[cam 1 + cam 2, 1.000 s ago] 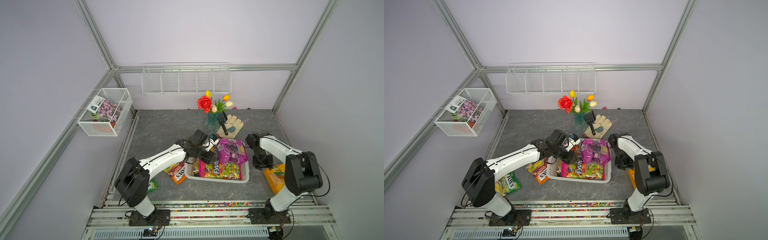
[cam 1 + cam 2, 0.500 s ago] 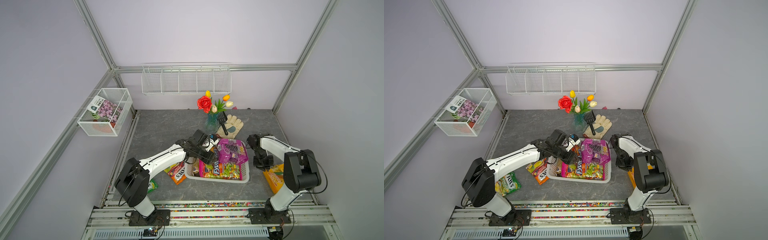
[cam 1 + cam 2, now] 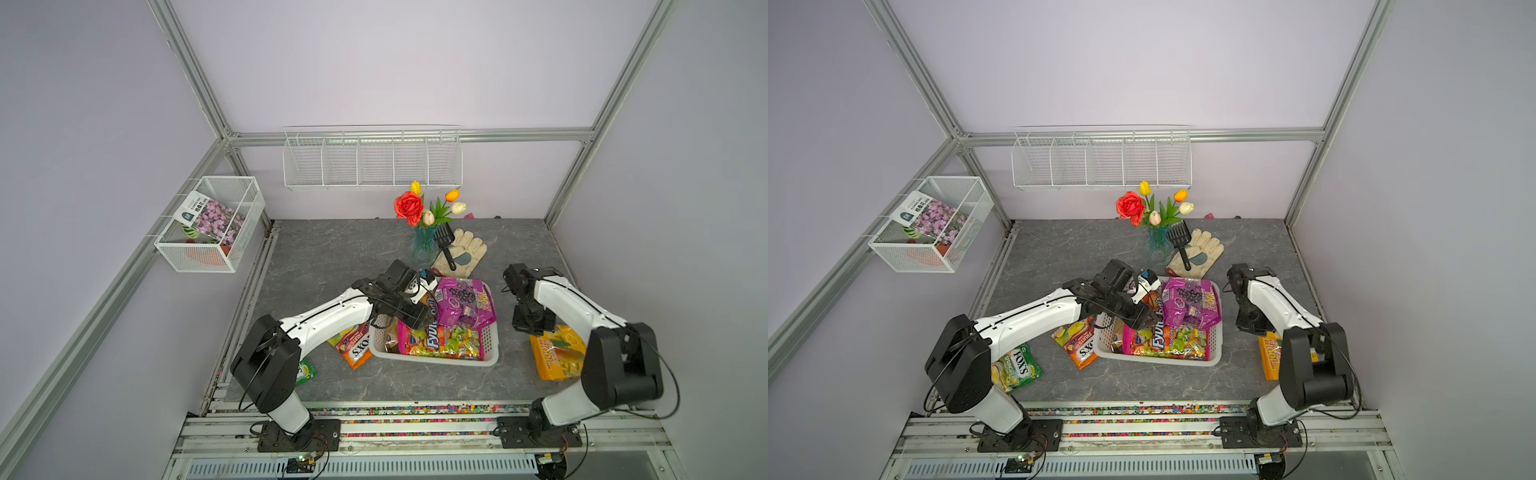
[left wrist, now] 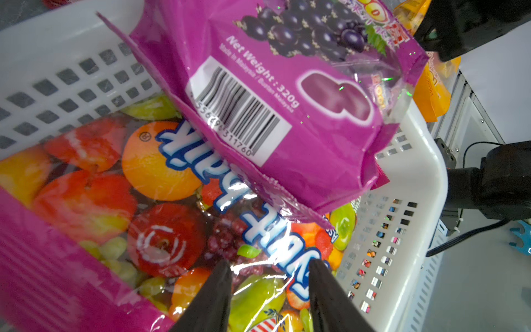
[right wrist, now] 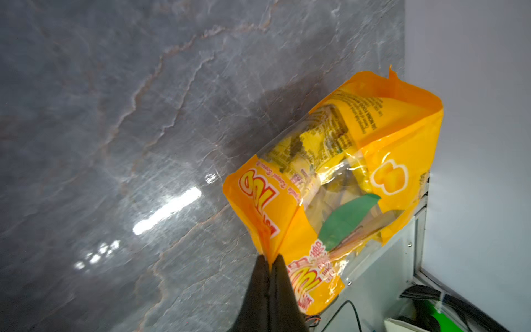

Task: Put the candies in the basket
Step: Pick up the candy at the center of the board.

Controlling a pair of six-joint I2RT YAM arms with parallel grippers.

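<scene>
Right pincer (image 5: 270, 263): closed, pinching the far left corner of the mango bag (image 5: 359, 172) on the worktop (image 5: 115, 115). Left pincer (image 4: 270, 270): open, directly above the fruit bag (image 4: 115, 201) inside the basket (image 4: 416, 178); the grape bag (image 4: 287, 86) lies beyond, overlapping it.

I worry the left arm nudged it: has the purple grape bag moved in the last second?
No. The purple grape bag still lies over the far rim of the basket, just short of the glove.

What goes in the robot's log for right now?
right gripper: shut on mango bag; left gripper: open over basket; orange FOX'S bag: on table
</scene>
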